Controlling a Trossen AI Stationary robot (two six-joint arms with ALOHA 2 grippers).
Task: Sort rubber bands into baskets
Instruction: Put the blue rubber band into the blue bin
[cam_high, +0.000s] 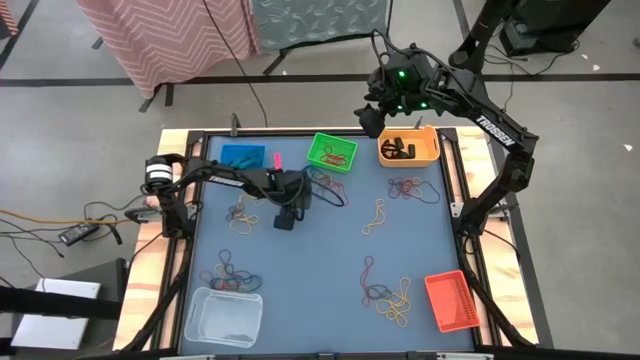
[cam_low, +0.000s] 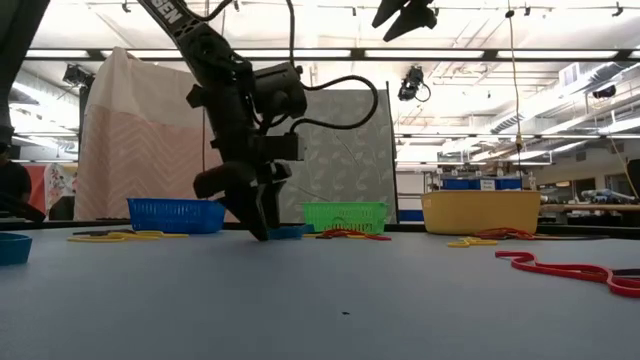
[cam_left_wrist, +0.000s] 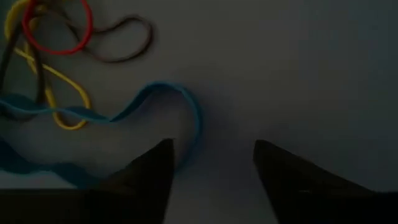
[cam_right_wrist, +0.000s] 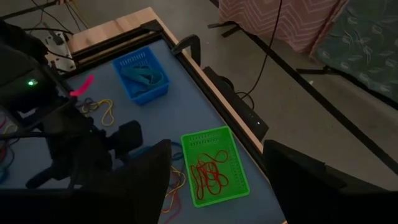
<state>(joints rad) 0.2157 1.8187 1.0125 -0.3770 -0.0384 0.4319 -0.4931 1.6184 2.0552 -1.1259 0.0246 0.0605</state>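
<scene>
My left gripper (cam_high: 286, 220) is open, its fingertips down at the blue table mat (cam_low: 262, 230). In the left wrist view (cam_left_wrist: 211, 155) a blue rubber band (cam_left_wrist: 186, 106) loops on the mat right beside one fingertip. Red, yellow and brown bands (cam_left_wrist: 56, 37) lie beyond it. My right gripper (cam_high: 372, 118) is open and empty, high above the table's far edge between the green basket (cam_high: 332, 152) and the yellow-orange basket (cam_high: 408, 147). The blue basket (cam_high: 243, 157), the red-orange basket (cam_high: 451, 300) and the clear white basket (cam_high: 224, 315) stand on the mat. My left gripper comes from above, fingers pointing down and open over the mat. One fingertip (cam_left_wrist: 163, 163) stands at the edge of the blue band's loop (cam_left_wrist: 194, 134). I cannot tell whether it touches the band. The band lies flat on the mat.
Loose bands lie in clusters on the mat at the left (cam_high: 240, 215), near left (cam_high: 228, 272), far right (cam_high: 405, 187), middle (cam_high: 375, 215) and near right (cam_high: 390, 300). The green basket holds red bands (cam_right_wrist: 208, 171). A pink object (cam_high: 277, 160) is on my left arm.
</scene>
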